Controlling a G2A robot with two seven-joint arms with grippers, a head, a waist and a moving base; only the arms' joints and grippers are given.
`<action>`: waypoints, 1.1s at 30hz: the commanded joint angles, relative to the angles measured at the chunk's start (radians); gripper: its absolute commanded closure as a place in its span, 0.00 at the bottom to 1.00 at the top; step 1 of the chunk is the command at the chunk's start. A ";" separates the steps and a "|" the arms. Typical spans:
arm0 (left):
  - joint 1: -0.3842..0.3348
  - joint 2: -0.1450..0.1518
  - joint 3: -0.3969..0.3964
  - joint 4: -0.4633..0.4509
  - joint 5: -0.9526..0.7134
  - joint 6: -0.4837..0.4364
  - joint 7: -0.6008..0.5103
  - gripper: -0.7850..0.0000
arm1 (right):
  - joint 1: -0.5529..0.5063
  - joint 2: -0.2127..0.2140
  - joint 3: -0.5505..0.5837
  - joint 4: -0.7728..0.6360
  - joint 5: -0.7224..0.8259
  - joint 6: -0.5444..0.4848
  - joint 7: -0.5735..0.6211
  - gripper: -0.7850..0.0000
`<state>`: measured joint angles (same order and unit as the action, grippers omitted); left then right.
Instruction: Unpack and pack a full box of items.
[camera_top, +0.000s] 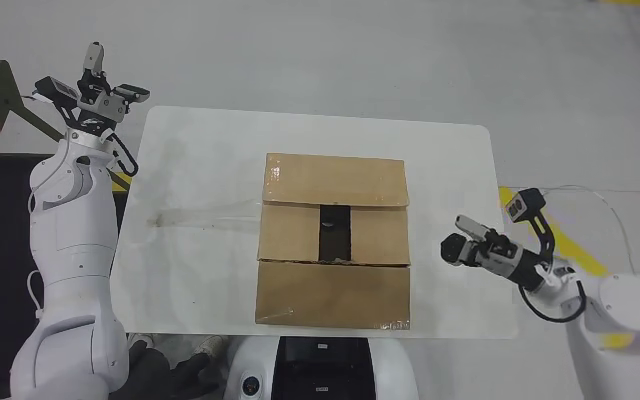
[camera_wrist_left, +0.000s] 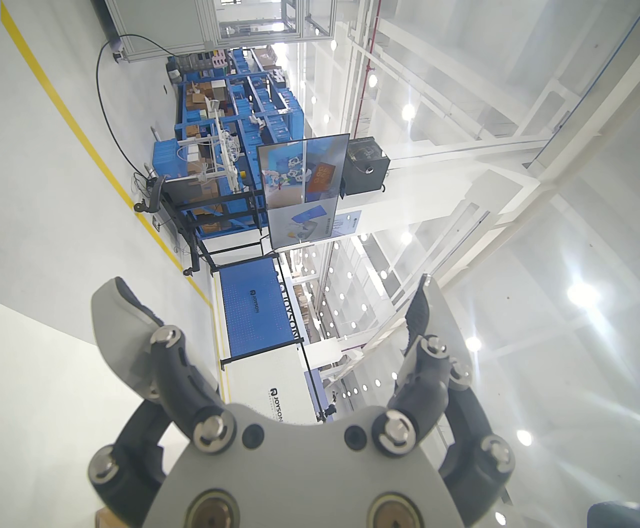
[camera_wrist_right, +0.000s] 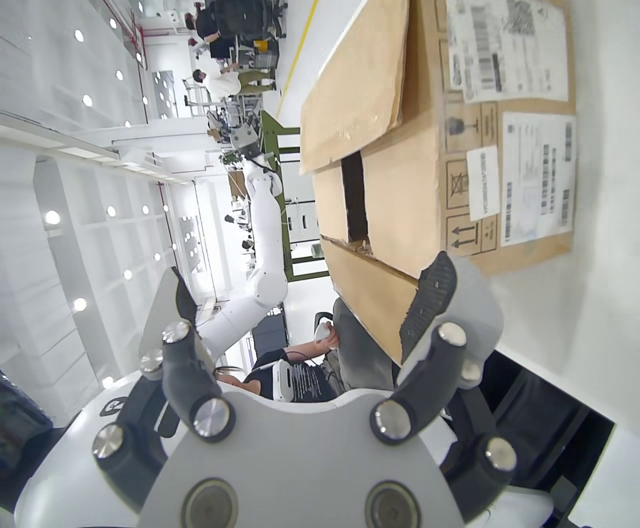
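brown cardboard box (camera_top: 334, 240) at the middle of the white rectangular desk (camera_top: 200, 250) — long outer flaps folded open, short inner flaps lying flat with a dark slot between them. right tool (camera_wrist_right: 307, 280) over the desk near the box's right side, apart from it, fingers spread and empty. left tool (camera_wrist_left: 272, 300) raised just off the desk's far left corner — fingers spread, likewise empty.
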<state>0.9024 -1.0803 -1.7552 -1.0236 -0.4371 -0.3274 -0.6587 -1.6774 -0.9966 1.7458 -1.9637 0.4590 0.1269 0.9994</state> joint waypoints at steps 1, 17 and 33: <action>0.000 0.000 0.000 0.000 0.000 0.000 0.000 0.00 | 0.012 0.000 0.012 0.022 0.014 -0.005 -0.014 0.00; 0.000 0.000 0.000 0.000 0.000 0.000 0.000 0.00 | 0.103 -0.001 0.003 0.143 0.089 0.000 -0.060 0.00; 0.000 0.000 0.000 0.000 0.000 0.000 0.000 0.00 | 0.103 -0.001 0.003 0.143 0.089 0.000 -0.060 0.00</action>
<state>0.9024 -1.0803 -1.7552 -1.0236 -0.4371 -0.3274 -0.6587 -1.5742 -0.9972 1.7483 -1.8210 0.5482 0.1265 0.9394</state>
